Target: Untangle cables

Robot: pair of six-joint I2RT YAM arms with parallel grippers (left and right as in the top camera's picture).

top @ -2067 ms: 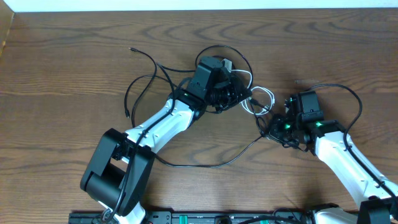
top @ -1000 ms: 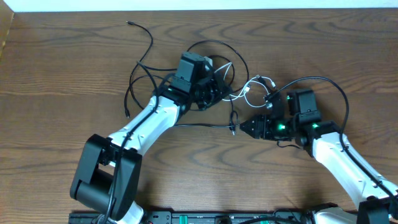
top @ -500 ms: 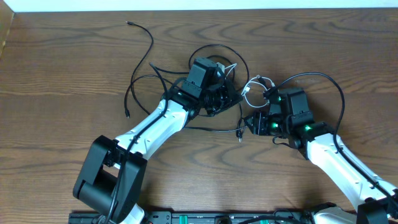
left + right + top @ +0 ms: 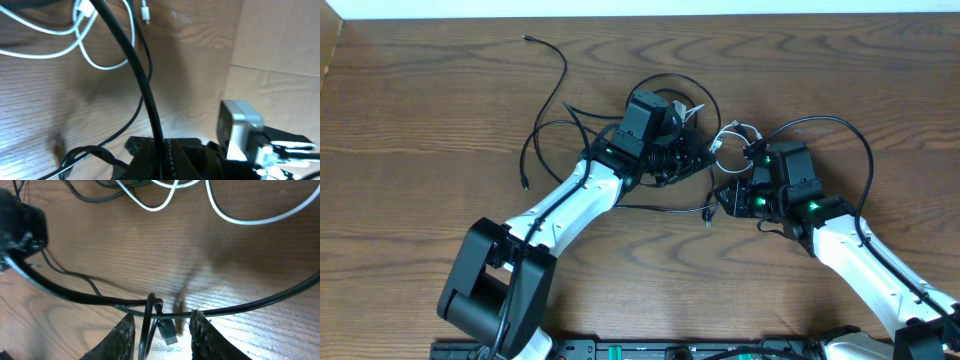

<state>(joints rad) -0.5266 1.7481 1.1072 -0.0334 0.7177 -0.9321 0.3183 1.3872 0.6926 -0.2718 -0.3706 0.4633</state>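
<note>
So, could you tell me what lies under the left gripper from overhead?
Several black cables loop out from under the left gripper, which pinches one, and the white cable emerges to its right. How they cross beneath is hidden by the arm.

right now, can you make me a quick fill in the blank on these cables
1. The left hand is shut on a ___ cable.
2. The plug in the gap of the open right hand has a ___ tip.
3. The loop at the top right of the right wrist view is ___.
Missing words: black; blue; white.
</note>
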